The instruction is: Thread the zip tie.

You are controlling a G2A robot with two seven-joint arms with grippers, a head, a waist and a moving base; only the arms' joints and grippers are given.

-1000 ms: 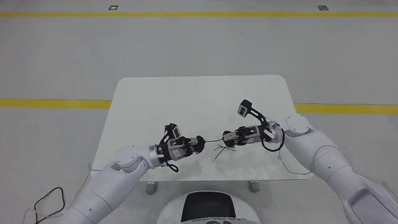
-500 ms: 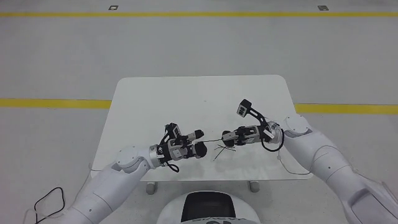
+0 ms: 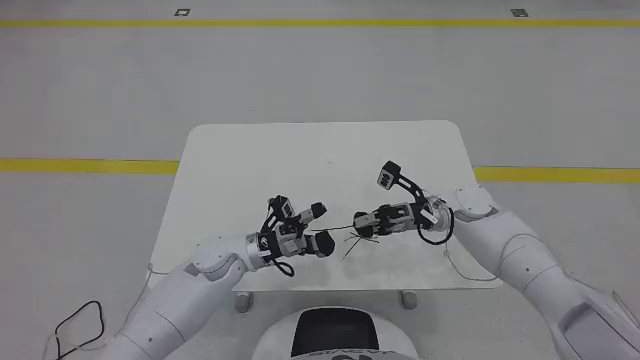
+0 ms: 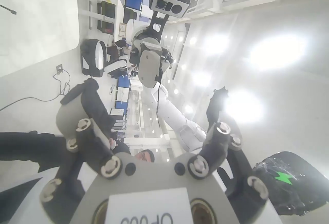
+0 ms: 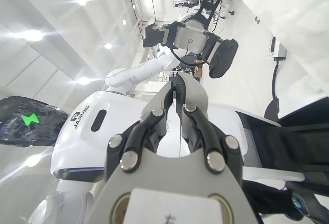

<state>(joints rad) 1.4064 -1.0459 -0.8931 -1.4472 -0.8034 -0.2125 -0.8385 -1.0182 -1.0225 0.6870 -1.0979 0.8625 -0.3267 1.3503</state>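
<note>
My right gripper (image 3: 362, 222) is shut on a thin black zip tie (image 3: 344, 226) whose free end points toward my left gripper (image 3: 321, 228). In the right wrist view the strip (image 5: 179, 130) runs between the closed fingertips of the right gripper (image 5: 176, 84). My left gripper (image 4: 149, 99) stands open with its fingers spread wide and the tie's free end between them. The right wrist view shows that gripper (image 5: 189, 48) head-on, jaws apart. Both grippers hover well above the front of the white table (image 3: 300, 160).
A few loose black zip ties (image 3: 358, 244) lie on the table just below the two grippers, near the front edge. The far half of the tabletop is bare. Yellow floor lines (image 3: 90, 166) run behind the table.
My left gripper was shut near the tie's free end a second ago; it has opened wide and turned. The right gripper has kept its hold and barely shifted.
</note>
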